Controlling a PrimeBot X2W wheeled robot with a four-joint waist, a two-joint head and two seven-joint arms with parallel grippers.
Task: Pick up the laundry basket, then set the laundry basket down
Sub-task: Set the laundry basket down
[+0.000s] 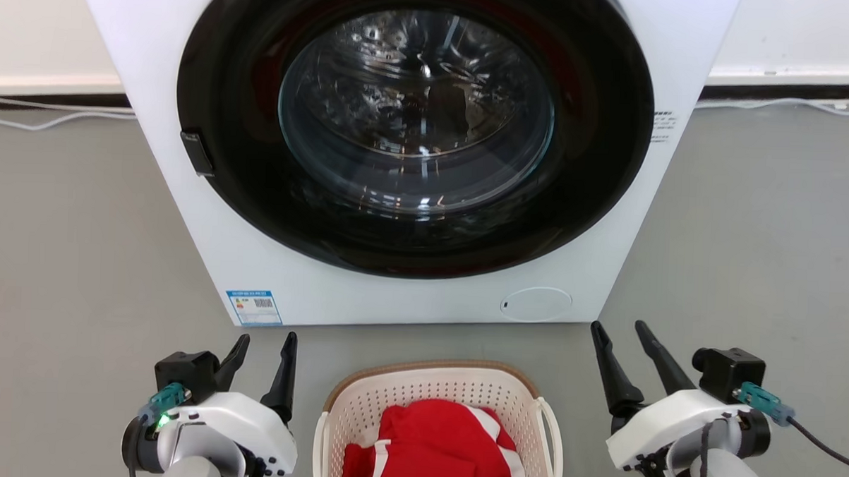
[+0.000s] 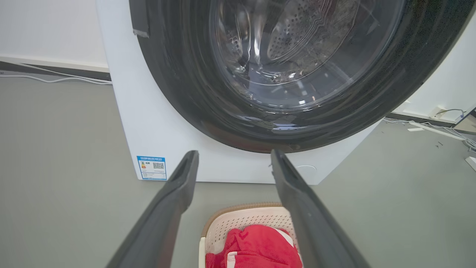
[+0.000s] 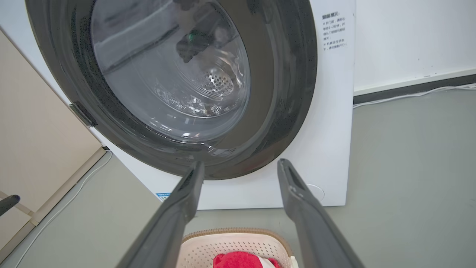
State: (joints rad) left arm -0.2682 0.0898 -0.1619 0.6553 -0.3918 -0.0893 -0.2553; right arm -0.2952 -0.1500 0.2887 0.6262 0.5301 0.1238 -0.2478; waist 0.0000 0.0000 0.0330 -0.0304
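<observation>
The laundry basket [image 1: 426,390], cream perforated plastic with a brown rim and white loop handles, sits on the grey floor at the bottom centre of the head view, holding a red and white garment [image 1: 438,447]. My left gripper [image 1: 265,342] stands open to the basket's left, apart from it. To its right, my right gripper [image 1: 622,334] is also open and empty. In the left wrist view the basket [image 2: 241,219] lies low between the fingers of the left gripper [image 2: 234,156]. The right wrist view has the basket [image 3: 230,243] below the right gripper [image 3: 240,167].
A white front-loading washer [image 1: 206,210] with a dark round door [image 1: 414,125] stands just beyond the basket. White cables [image 1: 54,120] run along the wall base on both sides. Bare grey floor lies left and right of the washer.
</observation>
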